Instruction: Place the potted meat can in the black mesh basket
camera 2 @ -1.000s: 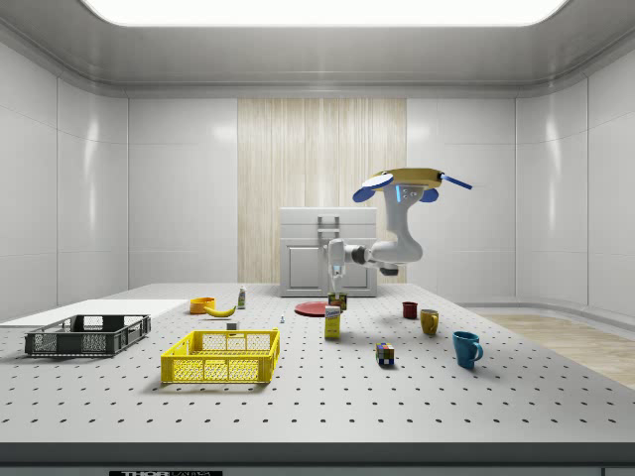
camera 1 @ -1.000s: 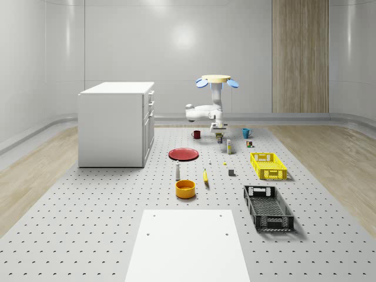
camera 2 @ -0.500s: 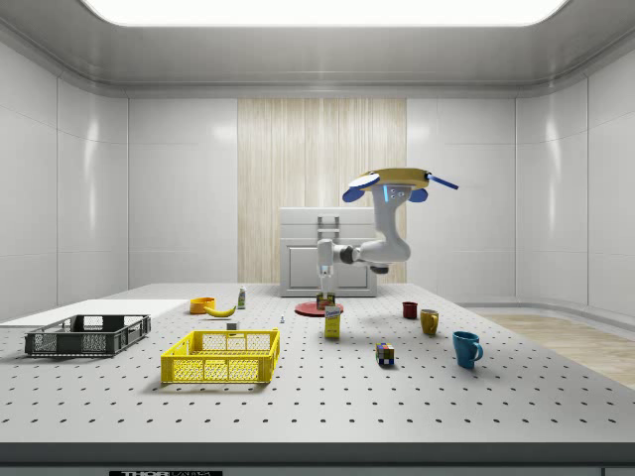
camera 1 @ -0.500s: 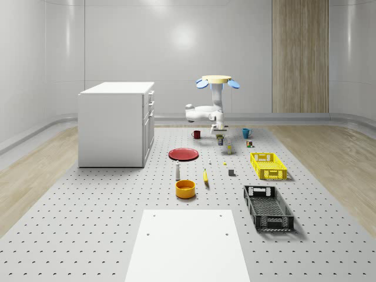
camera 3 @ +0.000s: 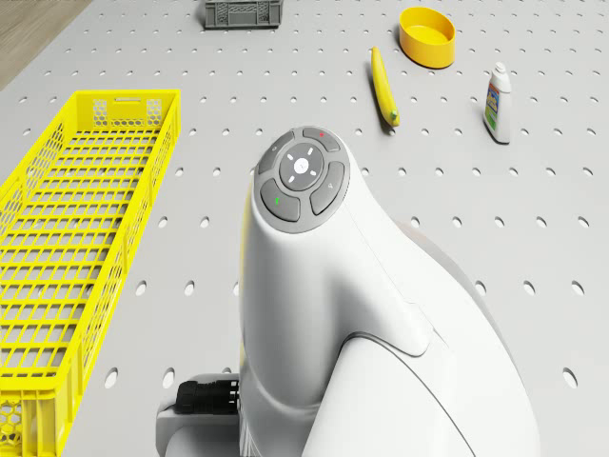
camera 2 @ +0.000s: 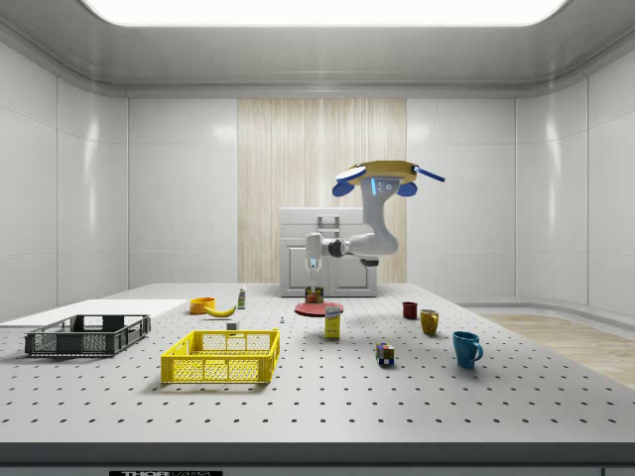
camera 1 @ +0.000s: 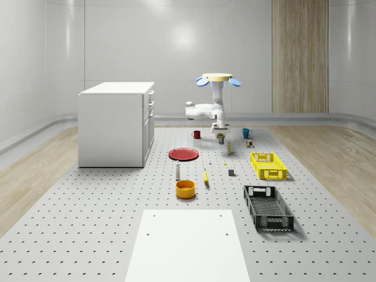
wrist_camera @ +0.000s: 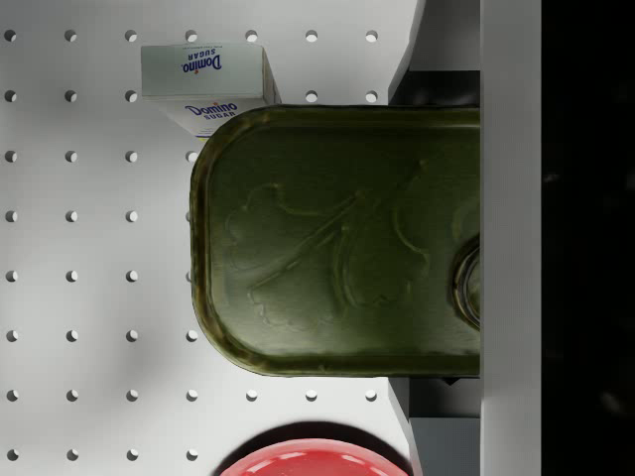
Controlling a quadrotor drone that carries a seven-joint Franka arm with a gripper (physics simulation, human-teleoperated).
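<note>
The drone [camera 2: 380,176] was seen hovering over the far part of the desk [camera 1: 106,211], near the red plate [camera 1: 184,154]. The potted meat can [wrist_camera: 337,238] was clamped in the claw [camera 2: 314,288] and held up off the desk. One end of the can was hidden by a finger. The black mesh basket [camera 1: 268,207] was well apart, by the desk's near right edge.

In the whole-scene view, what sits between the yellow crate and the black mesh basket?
Nothing: only bare pegboard table separates yellow crate from black mesh basket.
</note>
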